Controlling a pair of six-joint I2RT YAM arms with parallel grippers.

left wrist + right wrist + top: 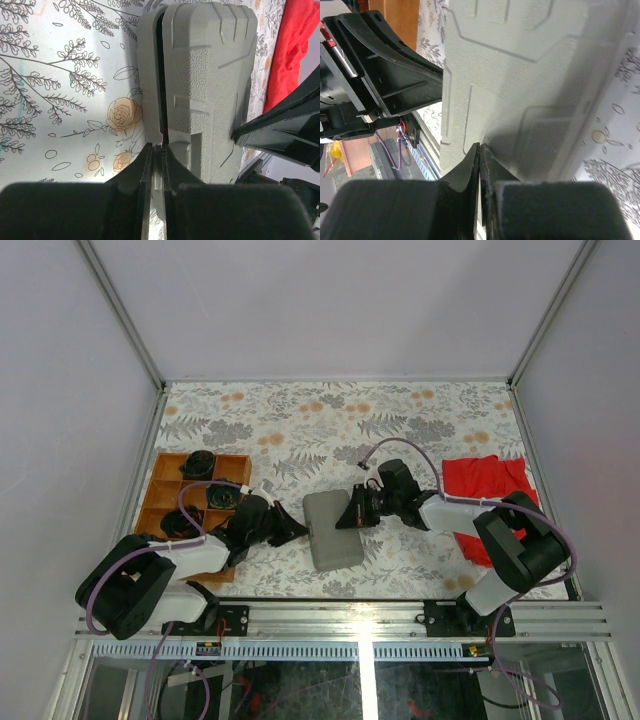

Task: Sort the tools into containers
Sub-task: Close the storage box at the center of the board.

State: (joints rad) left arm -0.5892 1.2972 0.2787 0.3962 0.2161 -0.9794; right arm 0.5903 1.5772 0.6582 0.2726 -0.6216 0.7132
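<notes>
**Case folded, few tools left in sight**

A floral-printed tablecloth covers the table inside a white-walled booth. The left gripper has its black fingers drawn almost together at the near edge of the flat grey plastic hinged case, in line with the seam between its halves. Whether they pinch the lip cannot be told. The right gripper is fully closed and holds nothing, its tips against the case's moulded lid from the opposite side.

The case lies folded in the middle of the table, between the two arms, with a dark gap showing along its seam. To the left sits the orange-brown wooden divided tray, with dark items in several compartments, too small to identify. A crumpled red cloth lies at the right.

No loose tools show on the cloth, so the sorting looks nearly done. What seems left is pressing the case properly shut.
</notes>
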